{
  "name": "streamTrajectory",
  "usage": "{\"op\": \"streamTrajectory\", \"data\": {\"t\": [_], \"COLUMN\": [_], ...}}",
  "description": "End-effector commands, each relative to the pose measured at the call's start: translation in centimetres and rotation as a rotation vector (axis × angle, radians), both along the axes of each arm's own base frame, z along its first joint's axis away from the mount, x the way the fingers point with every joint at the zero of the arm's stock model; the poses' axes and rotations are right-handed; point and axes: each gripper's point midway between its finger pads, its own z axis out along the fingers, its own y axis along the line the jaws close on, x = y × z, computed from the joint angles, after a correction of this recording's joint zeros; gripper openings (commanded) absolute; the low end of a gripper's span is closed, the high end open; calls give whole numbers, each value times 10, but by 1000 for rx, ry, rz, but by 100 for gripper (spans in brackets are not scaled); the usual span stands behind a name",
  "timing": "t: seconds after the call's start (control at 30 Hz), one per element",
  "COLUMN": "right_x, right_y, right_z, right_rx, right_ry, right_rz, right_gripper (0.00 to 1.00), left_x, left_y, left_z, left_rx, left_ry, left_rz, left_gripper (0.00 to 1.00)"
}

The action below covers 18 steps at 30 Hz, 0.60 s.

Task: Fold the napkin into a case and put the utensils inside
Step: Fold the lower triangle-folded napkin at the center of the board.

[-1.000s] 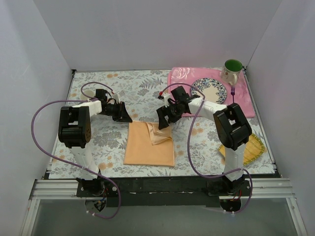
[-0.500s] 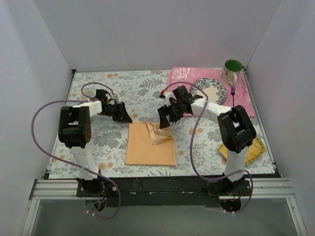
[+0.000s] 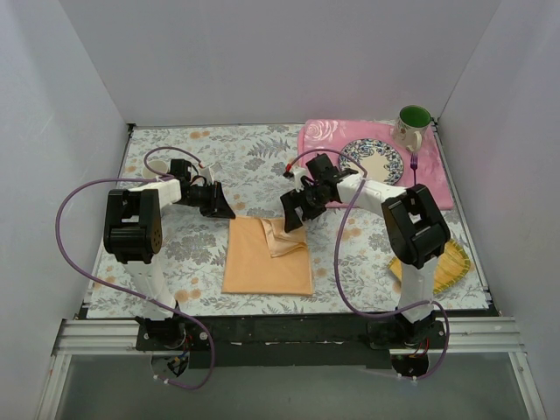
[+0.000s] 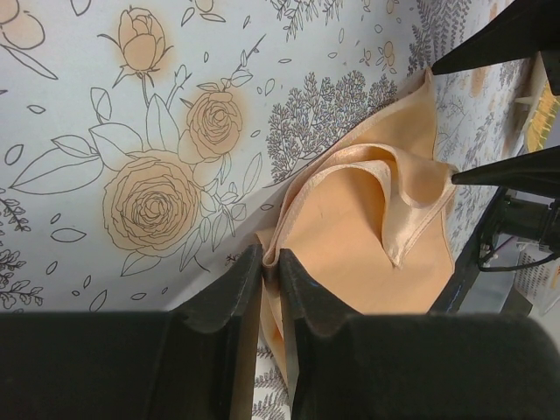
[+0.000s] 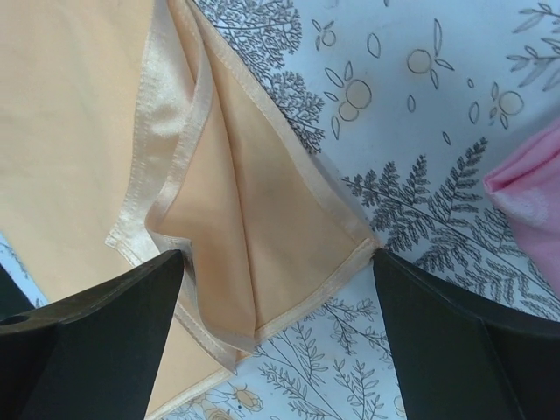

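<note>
So the soft peach-orange cloth napkin (image 3: 262,262) lies on the floral-print table cover (image 3: 175,245) between the arms, its far right corner flopped back over itself. Looks like the left gripper (image 4: 269,258) is almost closed, pinching the far left corner. Meanwhile the right gripper (image 5: 278,254) gapes wide over that flap, gripping nothing. The slim purple fork (image 3: 414,168) is over on the pink floral placemat (image 3: 319,140).

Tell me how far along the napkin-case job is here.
Done: only a flap doubled over at the napkin's far right corner. In hand: left gripper pinches its far left corner; right gripper hangs open over the flap. To do: finish folding, then load the fork, lying on the pink placemat.
</note>
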Motion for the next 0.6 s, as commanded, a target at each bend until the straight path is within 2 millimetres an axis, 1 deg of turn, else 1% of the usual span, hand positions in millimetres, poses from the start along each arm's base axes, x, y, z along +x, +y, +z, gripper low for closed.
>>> {"op": "streamTrajectory", "data": {"t": [0.0,0.03,0.1,0.13,0.2,0.23,0.27,0.3,0.33,0.37,0.47,0.5,0.53,0.57], "right_x": [-5,-10,-13,-19,-22,-30,-29,-33,-36,-35,-40,-41,-40,-41], "right_y": [8,13,16,23,27,30,30,30,32,32,33,34,33,33], "right_z": [-3,2,8,18,29,38,40,40,44,47,54,55,54,54], "right_rx": [52,98,139,197,254,304,321,334,363,374,416,421,419,418], "right_ry": [90,117,139,187,220,268,282,304,328,326,355,352,344,330], "right_rz": [14,40,57,65,75,95,90,92,106,104,120,125,124,137], "right_gripper": [98,98,96,95,93,93,91,89,88,88,80,76,75,72], "left_x": [1,1,0,0,-1,-1,-1,-1,-1,-1,-1,-2,-2,-2], "left_y": [-2,-2,-2,-1,-2,-2,-2,-2,-2,-2,-2,-2,-2,-2], "left_z": [13,13,13,12,12,12,11,12,12,12,13,13,13,13], "left_rx": [-28,-28,-28,-27,-29,-29,-31,-32,-33,-34,-34,-36,-36,-36], "left_ry": [-35,-35,-33,-31,-28,-27,-29,-27,-26,-28,-29,-31,-29,-29], "left_rz": [-8,-7,-7,-7,-7,-7,-7,-7,-7,-7,-7,-8,-8,-8], "left_gripper": [13,13,13,13,13,13,13,13,13,13,13,13,13,13]}}
